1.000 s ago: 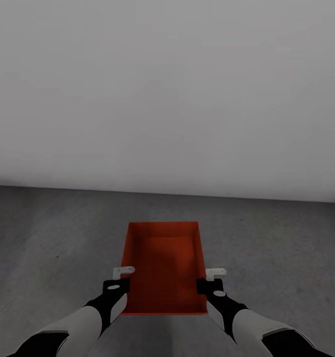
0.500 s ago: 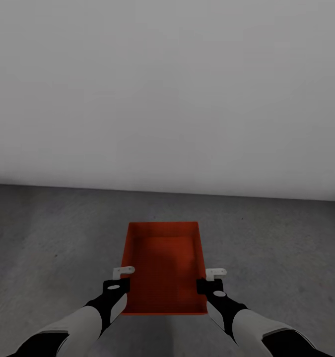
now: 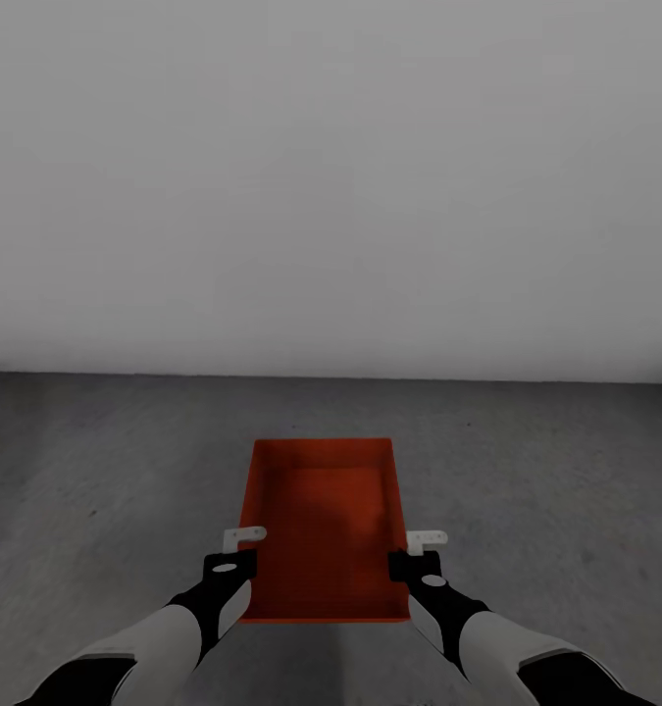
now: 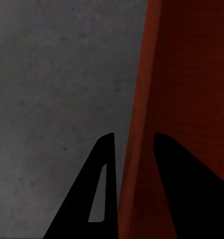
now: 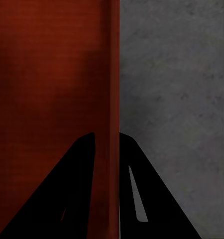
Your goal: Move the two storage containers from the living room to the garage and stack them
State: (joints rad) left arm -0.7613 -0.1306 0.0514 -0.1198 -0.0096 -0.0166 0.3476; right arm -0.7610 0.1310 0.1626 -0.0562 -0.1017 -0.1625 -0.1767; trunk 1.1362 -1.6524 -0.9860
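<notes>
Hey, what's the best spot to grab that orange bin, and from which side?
By its two long side walls, one gripper on each. The storage container is open-topped with thin upright walls, so jaws straddle a rim from above. The left gripper and right gripper grip it that way, over the floor.

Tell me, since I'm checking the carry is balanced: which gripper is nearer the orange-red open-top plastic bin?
Neither: both grip it. The left gripper pinches the bin's left side wall, the right gripper its right wall.
</notes>
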